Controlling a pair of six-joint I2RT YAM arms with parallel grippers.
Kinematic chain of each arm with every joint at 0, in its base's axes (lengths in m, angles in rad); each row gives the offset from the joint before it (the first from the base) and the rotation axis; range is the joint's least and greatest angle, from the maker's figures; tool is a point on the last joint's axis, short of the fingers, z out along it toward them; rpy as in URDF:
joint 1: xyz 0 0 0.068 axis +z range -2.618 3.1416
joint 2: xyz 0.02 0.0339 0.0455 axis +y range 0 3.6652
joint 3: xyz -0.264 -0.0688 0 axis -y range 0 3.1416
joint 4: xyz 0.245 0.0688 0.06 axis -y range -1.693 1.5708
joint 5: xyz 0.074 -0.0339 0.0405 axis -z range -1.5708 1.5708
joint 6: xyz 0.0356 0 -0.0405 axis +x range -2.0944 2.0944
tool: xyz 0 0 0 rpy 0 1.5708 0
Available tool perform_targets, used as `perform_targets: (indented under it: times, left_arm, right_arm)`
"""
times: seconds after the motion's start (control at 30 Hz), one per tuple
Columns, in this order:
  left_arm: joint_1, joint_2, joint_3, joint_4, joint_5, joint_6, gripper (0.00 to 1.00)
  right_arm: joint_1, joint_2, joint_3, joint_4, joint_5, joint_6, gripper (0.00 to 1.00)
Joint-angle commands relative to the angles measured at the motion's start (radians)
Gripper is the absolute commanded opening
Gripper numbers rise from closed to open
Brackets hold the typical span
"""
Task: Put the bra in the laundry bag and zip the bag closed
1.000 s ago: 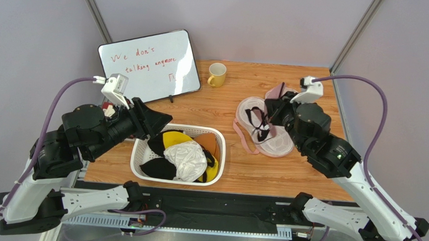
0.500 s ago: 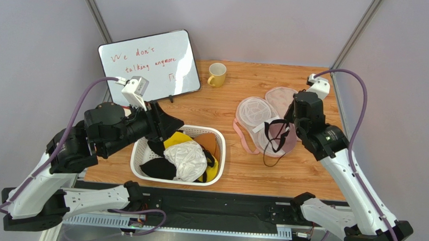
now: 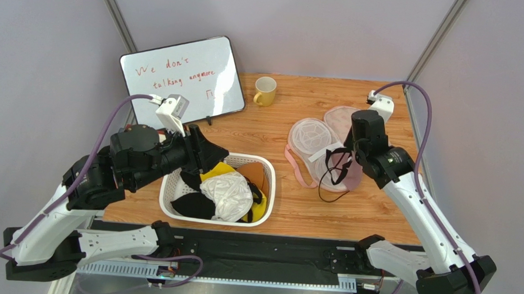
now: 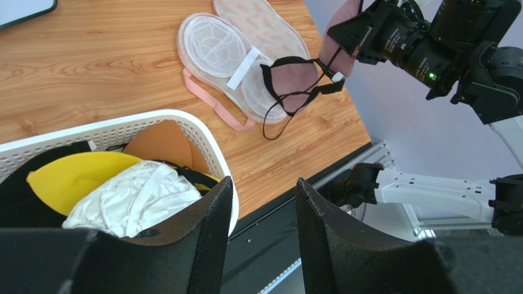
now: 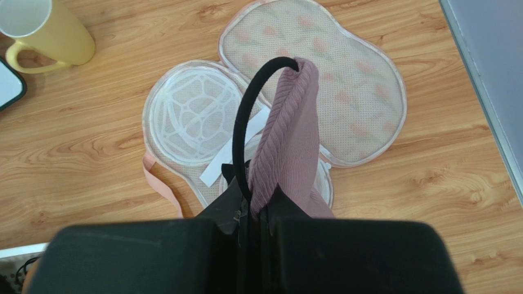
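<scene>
The bra (image 3: 341, 168), pale pink with black straps, hangs from my right gripper (image 3: 349, 151), which is shut on its edge just above the laundry bag. In the right wrist view the pink fabric (image 5: 288, 141) and a black strap loop rise from between the closed fingers (image 5: 261, 208). The laundry bag (image 3: 311, 137) lies opened flat on the table, mesh dome side and printed side (image 5: 356, 92) showing, pink loop at its left. It also shows in the left wrist view (image 4: 215, 43), with the bra (image 4: 294, 79) above it. My left gripper (image 3: 207, 154) is open and empty over the basket (image 4: 264, 190).
A white slotted basket (image 3: 269, 188) holding white, yellow and black garments stands at the front centre, its rim (image 4: 123, 125) under my left fingers. A yellow mug (image 3: 265, 91) and a whiteboard (image 3: 180, 79) stand at the back. The table's right edge is close to the bag.
My right gripper has lowered the bra towards the opened bag, so it now hangs above the bag's near part. My left arm has moved only slightly rightwards, staying over the basket.
</scene>
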Motion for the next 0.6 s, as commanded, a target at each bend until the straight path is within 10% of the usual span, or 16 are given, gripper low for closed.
perform_targets:
  times: [0.0, 0.57]
  left_arm:
    - [-0.001, 0.002, 0.0, 0.035, 0.009, 0.022, 0.49]
    - [-0.001, 0.022, -0.012, 0.033, 0.016, 0.032, 0.49]
  right_arm:
    - [-0.018, 0.038, 0.073, 0.023, 0.067, -0.046, 0.0]
    - [0.037, 0.336, 0.15, 0.036, 0.141, 0.018, 0.0]
